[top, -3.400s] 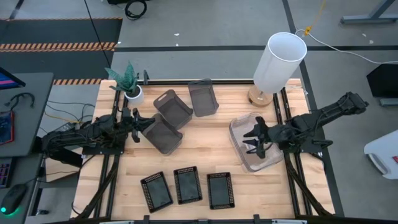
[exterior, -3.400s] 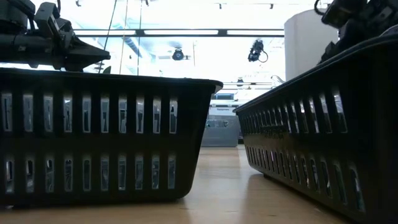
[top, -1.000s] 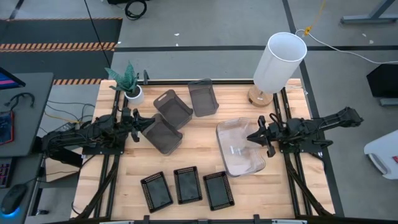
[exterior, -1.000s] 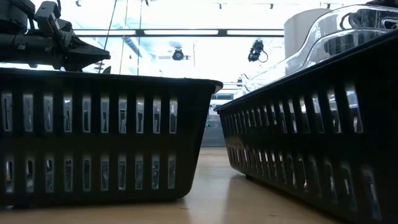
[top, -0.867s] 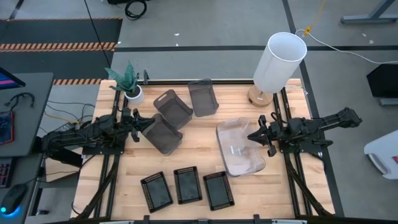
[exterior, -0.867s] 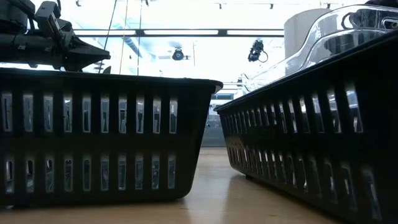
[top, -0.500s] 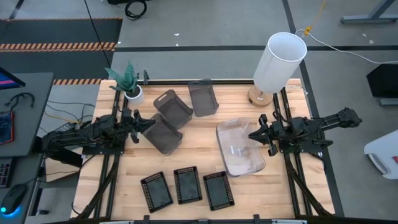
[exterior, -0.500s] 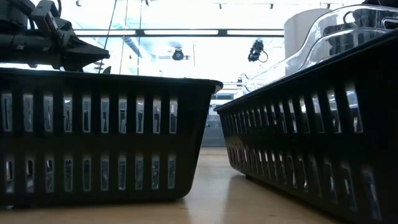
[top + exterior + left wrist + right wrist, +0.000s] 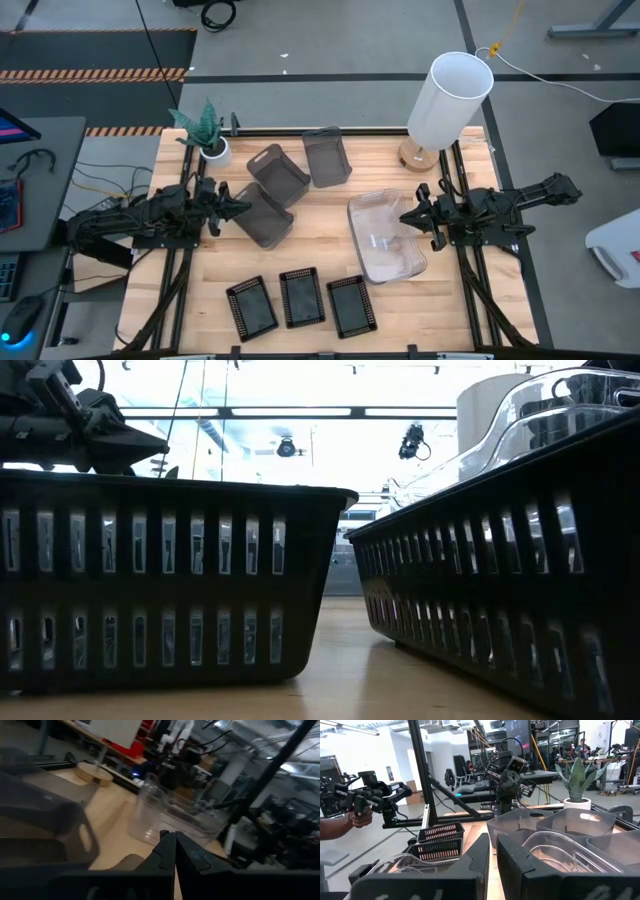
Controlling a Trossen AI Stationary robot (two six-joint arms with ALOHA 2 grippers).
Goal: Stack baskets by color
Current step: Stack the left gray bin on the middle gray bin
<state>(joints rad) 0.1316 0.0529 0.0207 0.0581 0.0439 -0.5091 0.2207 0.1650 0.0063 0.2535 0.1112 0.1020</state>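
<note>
Centrally, right pincer [image 9: 411,220] grips nested clear baskets [image 9: 385,240].

Two dark, near-black arms are stretching over black rail frames, each built of blocky jointed segments. The left gripper [image 9: 236,203] is showing two matte black fingers [image 9: 167,851] that taper to narrow wedge tips with smooth, angular faces. The right gripper [image 9: 407,218] is carrying broader black fingers [image 9: 475,857] with flat, slab-like sides and squared edges. Thin dark cables are trailing along the left arm's base. No markings or screws are showing clearly on either arm.
</note>
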